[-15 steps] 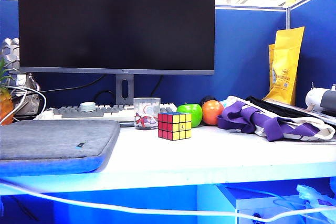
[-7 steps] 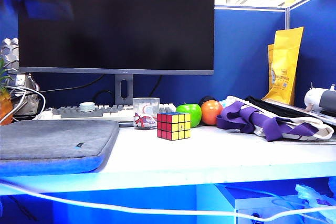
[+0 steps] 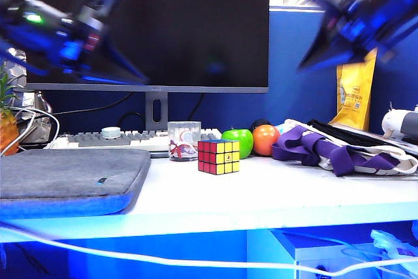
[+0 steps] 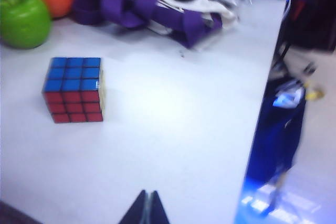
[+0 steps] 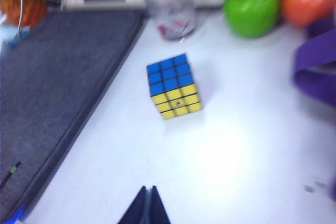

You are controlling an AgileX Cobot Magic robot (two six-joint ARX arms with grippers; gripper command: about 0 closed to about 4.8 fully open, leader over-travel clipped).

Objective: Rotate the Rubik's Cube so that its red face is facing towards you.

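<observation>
Both arms hang in the air above the Rubik's Cube (image 3: 218,157), blurred in the exterior view; the left gripper (image 3: 134,73) is up and to the left of the cube, slanting down toward it, its fingers pressed together to a point; the right gripper (image 3: 312,62) is up and to the right, slanting down the other way, pinched closed likewise. In each wrist view the closed fingertips, left (image 4: 146,209) and right (image 5: 147,206), sit well apart from the cube.
</observation>
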